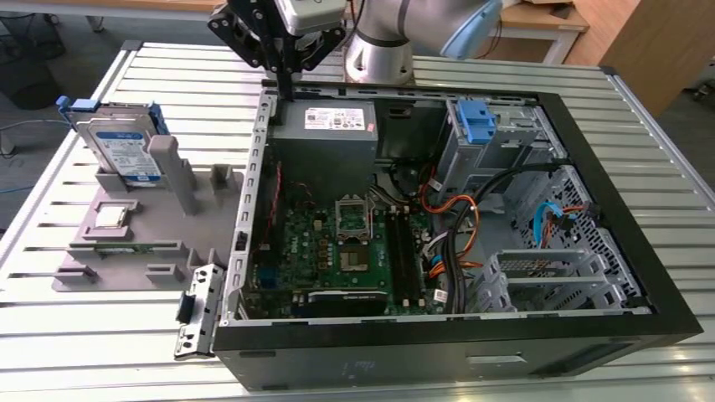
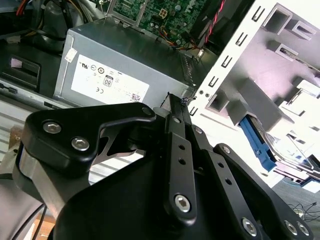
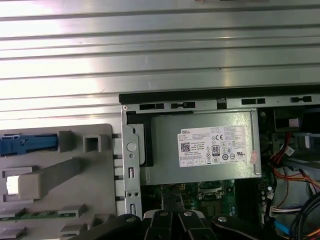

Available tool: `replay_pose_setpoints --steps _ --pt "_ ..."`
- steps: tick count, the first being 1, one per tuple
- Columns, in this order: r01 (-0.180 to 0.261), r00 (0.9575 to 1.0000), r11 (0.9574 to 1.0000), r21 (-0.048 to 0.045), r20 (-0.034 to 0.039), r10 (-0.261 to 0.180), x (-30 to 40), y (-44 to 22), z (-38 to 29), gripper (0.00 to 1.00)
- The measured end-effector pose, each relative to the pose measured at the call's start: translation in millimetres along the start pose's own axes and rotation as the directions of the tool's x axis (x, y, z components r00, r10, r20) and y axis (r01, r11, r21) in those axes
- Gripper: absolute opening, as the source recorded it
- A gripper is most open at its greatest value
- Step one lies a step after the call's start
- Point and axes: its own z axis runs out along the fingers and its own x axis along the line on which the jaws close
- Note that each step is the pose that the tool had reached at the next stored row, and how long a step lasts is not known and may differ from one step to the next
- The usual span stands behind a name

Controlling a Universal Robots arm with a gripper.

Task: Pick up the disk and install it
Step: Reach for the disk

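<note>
Currently pre-grasp stage, by judgement: gripper (image 1: 286, 90) empty, fingers pressed together, over rear edge of computer case (image 1: 661, 260), near power supply (image 1: 335, 126); disk (image 1: 117, 142) upright in grey holder (image 1: 179, 180), well apart, at exterior view's left. Pickup calls for spread fingers and alignment over disk.

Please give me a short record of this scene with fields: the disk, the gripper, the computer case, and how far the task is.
disk: silver hard drive with a white-and-blue label in a blue plastic carrier, standing upright in the grey plastic holder on the slatted metal table
gripper: black gripper, shut, holding nothing, apart from the disk, over the case edge near the grey power supply box
case: black computer case, lying open
task state: disk not yet picked up
</note>
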Motion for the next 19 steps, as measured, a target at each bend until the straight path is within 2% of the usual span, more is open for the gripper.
replay_pose_setpoints --steps 7,13,19 --pt "0.000 1.0000 1.0000 0.0001 0.0000 0.000 13.0 -1.0 0.1 0.10" --pt "0.000 1.0000 1.0000 0.0000 0.0000 0.000 15.0 -1.2 0.2 0.10" --pt "0.000 1.0000 1.0000 0.0000 0.0000 0.000 23.6 -1.8 0.7 0.10"
